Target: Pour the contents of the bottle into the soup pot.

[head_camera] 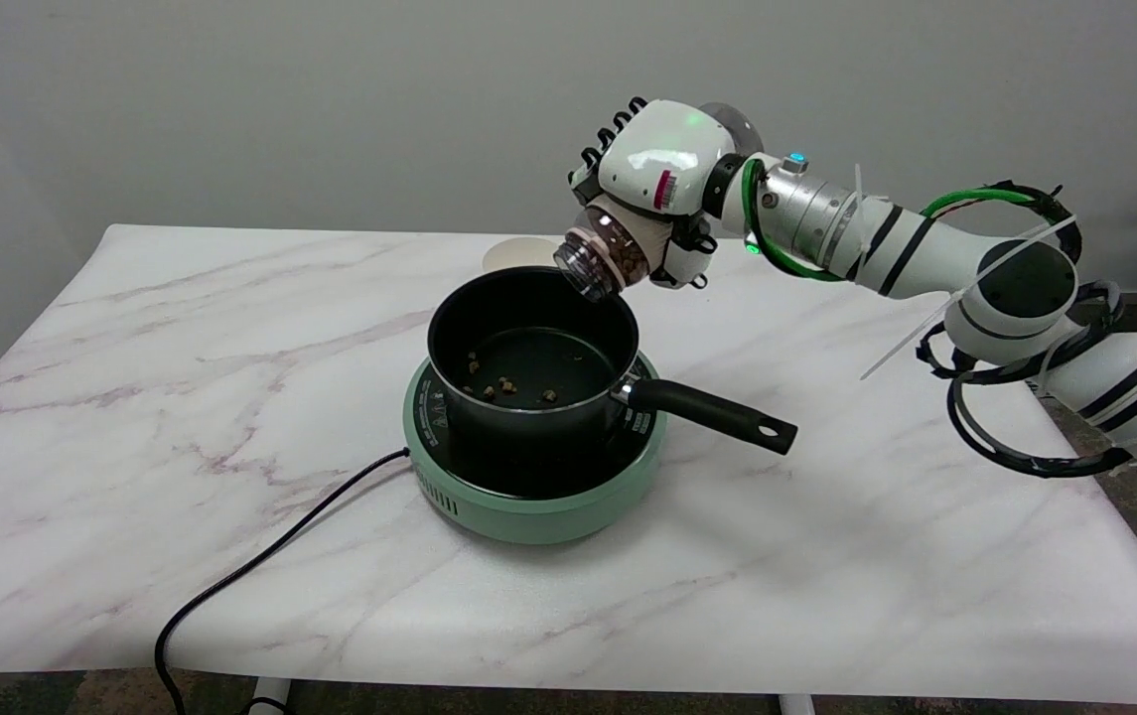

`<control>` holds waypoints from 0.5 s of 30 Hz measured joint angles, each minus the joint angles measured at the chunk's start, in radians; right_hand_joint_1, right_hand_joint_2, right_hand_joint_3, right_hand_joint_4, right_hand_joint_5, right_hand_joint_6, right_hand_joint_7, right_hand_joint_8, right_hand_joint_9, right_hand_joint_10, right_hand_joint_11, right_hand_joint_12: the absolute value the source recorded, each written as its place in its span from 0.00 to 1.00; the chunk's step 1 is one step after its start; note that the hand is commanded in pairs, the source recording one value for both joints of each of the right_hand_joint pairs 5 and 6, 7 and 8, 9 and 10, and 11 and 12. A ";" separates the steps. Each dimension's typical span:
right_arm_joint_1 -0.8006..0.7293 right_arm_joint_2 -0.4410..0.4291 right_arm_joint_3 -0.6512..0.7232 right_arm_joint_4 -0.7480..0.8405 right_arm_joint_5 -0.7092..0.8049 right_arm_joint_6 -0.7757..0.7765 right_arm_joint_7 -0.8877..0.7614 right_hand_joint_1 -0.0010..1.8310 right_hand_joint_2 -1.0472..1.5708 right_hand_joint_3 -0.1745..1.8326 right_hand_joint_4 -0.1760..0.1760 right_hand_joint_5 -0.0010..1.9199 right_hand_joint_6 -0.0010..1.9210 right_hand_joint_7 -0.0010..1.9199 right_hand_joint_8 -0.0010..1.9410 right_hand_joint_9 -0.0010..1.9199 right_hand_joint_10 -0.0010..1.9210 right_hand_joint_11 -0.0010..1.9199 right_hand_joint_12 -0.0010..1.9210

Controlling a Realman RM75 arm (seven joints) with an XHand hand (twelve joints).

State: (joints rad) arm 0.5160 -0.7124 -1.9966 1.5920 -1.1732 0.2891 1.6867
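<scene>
Head view has your right hand (655, 189) up in the air above the far right edge of the soup pot (528, 362), fingers wrapped around a clear bottle (608, 256). You grip the bottle by its body, and most of that body is covered by the white shell of the hand, so only the lower part, the open mouth and the rounded base show. The bottle is tipped steeply, mouth pointing down and to the picture's left, hanging just over the pot's far rim without touching it. Brown pellets are packed inside the lower end of the bottle, close to the mouth.

Your pot is black, with a long black handle (717, 415) that sticks out toward the picture's right. It sits on a round pale green hot plate (528, 506) near the middle of the marble-patterned table (131, 397). A few small brown pellets (503, 385) lie scattered on the pot's floor, some of them close together.

A black power cord (260, 566) runs from the hot plate's left side across the table and off its near edge. Behind the pot, partly hidden by its rim, lies a flat pale disc (518, 254); you cannot tell what it is. Your arm (925, 258) reaches in from the right, wrapped in green and black cables.
</scene>
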 measured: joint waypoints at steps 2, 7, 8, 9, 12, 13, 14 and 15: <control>0.004 0.001 -0.002 0.000 -0.014 0.000 0.012 0.79 0.84 0.45 0.50 1.00 1.00 1.00 0.99 0.69 0.69 0.64 0.64; 0.013 0.003 -0.005 -0.001 -0.043 0.000 0.035 0.79 0.85 0.45 0.50 1.00 1.00 1.00 0.99 0.69 0.69 0.64 0.64; 0.015 0.003 -0.006 -0.001 -0.050 0.000 0.039 0.79 0.85 0.45 0.50 1.00 1.00 1.00 0.99 0.69 0.69 0.64 0.64; 0.017 0.003 -0.007 -0.001 -0.056 0.000 0.043 0.79 0.85 0.45 0.50 1.00 1.00 1.00 0.99 0.69 0.69 0.64 0.64; 0.023 0.004 -0.008 0.001 -0.080 0.000 0.055 0.79 0.84 0.45 0.50 1.00 1.00 1.00 0.99 0.69 0.69 0.64 0.64; 0.025 0.004 -0.009 0.003 -0.087 0.001 0.059 0.79 0.84 0.45 0.50 1.00 1.00 1.00 0.99 0.69 0.69 0.64 0.64; 0.027 0.005 -0.009 0.005 -0.092 0.001 0.062 0.79 0.84 0.45 0.50 1.00 1.00 1.00 0.99 0.69 0.69 0.64 0.64; 0.029 0.005 -0.009 0.008 -0.099 0.001 0.065 0.79 0.85 0.45 0.50 1.00 1.00 1.00 0.99 0.69 0.69 0.64 0.64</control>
State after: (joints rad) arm 0.5450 -0.7069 -2.0055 1.5996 -1.2717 0.2903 1.7514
